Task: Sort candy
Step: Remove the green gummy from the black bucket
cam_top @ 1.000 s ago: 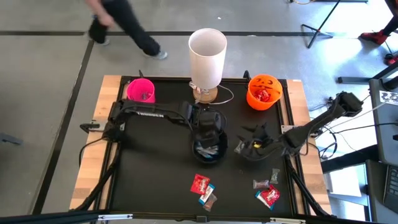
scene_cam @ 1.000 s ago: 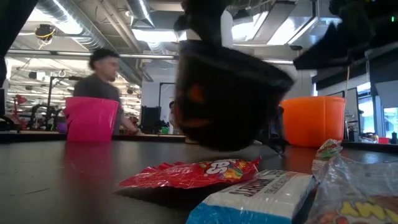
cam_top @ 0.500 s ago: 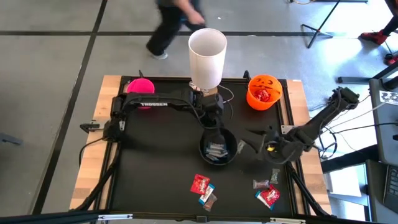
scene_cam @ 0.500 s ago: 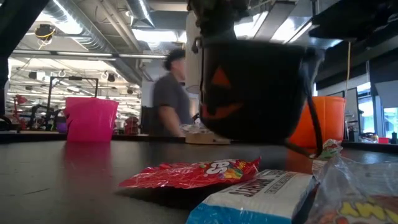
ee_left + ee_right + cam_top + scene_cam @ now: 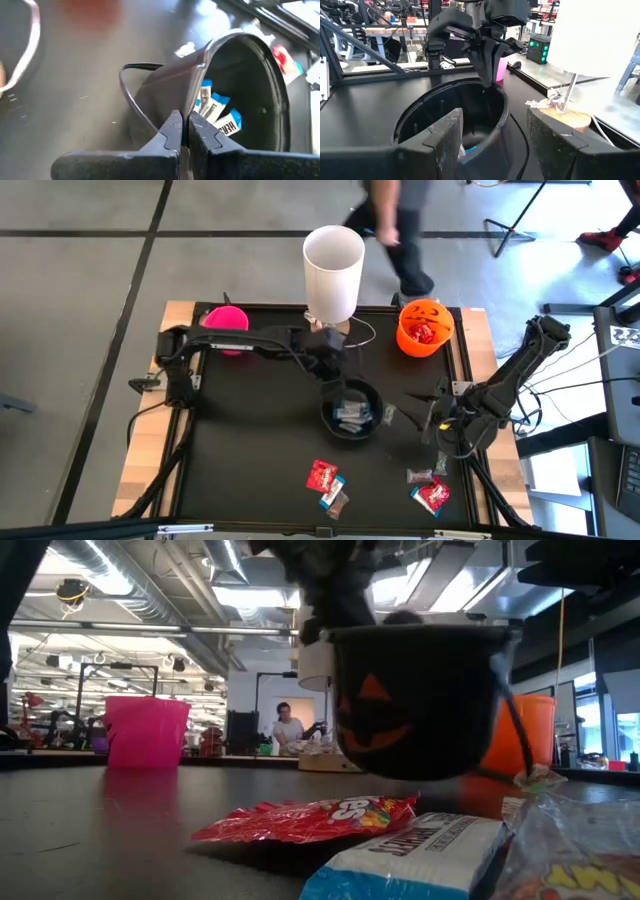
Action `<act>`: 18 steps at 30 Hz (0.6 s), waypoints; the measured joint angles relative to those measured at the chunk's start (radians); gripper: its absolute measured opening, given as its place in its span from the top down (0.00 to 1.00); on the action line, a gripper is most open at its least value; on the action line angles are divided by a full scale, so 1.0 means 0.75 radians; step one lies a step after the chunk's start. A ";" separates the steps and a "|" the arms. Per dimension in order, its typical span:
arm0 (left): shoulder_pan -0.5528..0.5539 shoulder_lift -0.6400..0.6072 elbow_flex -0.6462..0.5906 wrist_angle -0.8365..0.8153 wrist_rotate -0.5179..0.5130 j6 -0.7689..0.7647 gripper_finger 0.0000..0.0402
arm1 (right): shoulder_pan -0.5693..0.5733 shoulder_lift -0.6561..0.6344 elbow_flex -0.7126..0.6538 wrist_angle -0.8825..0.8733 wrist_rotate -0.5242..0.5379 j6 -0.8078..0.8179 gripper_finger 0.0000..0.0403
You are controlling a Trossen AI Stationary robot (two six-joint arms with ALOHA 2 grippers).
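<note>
We see a black bucket (image 5: 351, 412) with a pumpkin face in the middle of the dark surface (image 5: 250, 470). The left pincer (image 5: 183, 131) is pinched tight on the bucket's rim. Inside the bucket lie some blue-and-white candy bars (image 5: 217, 114).

The right pincer (image 5: 428, 420) sits just to the right of the black bucket. Its two fingers (image 5: 446, 131) stand wide apart and hold nothing.

More candy lies near the front edge of the surface. We see a red packet (image 5: 322, 475) with small sweets beside it. Farther right lies another little pile of candy (image 5: 431, 488), with a red packet in it.

At the back of the surface stand a pink cup (image 5: 226, 323), a tall white lamp (image 5: 333, 262) and an orange pumpkin bucket (image 5: 424, 327) with red candy inside.

A person (image 5: 392, 220) walks on the floor behind the surface.
</note>
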 joint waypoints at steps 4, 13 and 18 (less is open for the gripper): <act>0.015 -0.130 -0.254 0.204 -0.024 -0.065 1.00 | -0.001 0.000 0.000 0.005 0.001 0.000 0.46; 0.036 -0.237 -0.615 0.446 0.012 -0.230 1.00 | -0.001 0.003 0.000 0.014 0.009 0.012 0.46; 0.041 -0.243 -0.629 0.441 0.020 -0.230 1.00 | -0.002 0.003 0.000 0.016 0.055 0.013 0.46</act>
